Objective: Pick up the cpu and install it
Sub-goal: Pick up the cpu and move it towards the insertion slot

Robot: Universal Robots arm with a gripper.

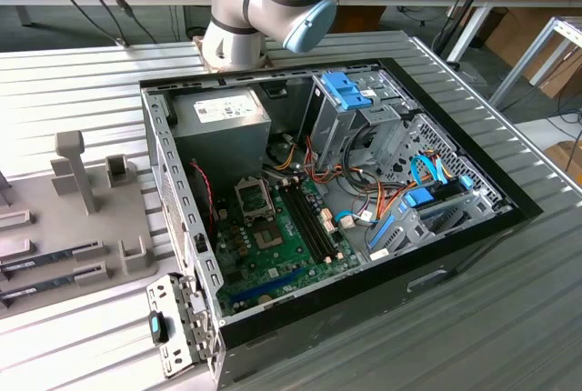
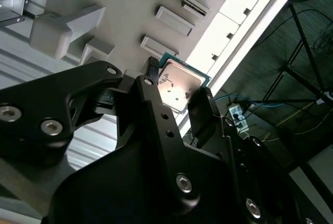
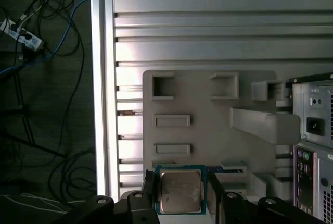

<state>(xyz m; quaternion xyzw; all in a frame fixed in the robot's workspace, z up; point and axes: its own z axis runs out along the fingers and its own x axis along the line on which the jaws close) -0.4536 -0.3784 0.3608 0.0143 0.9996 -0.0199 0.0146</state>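
In both wrist views the cpu (image 3: 180, 191) (image 2: 179, 86), a flat square chip with a silver-grey top and thin green rim, sits between my gripper's black fingers (image 3: 150, 191). The gripper (image 3: 181, 194) (image 2: 178, 84) is shut on its two opposite edges and holds it in the air above the grey holder tray (image 3: 208, 109). In the exterior view the open computer case (image 1: 327, 182) lies on its side, and the motherboard's cpu socket (image 1: 254, 198) is exposed beside the grey power-supply box (image 1: 221, 118). The arm's joints (image 1: 264, 0) rise behind the case.
The grey holder tray (image 1: 82, 218) with upright posts and slots lies at the exterior view's left, with long memory sticks (image 1: 50, 256) in it. Drive cages (image 1: 364, 109) and coloured cables (image 1: 382, 200) crowd the case's far side. The slatted table's edge (image 3: 101, 78) drops to a floor with cables.
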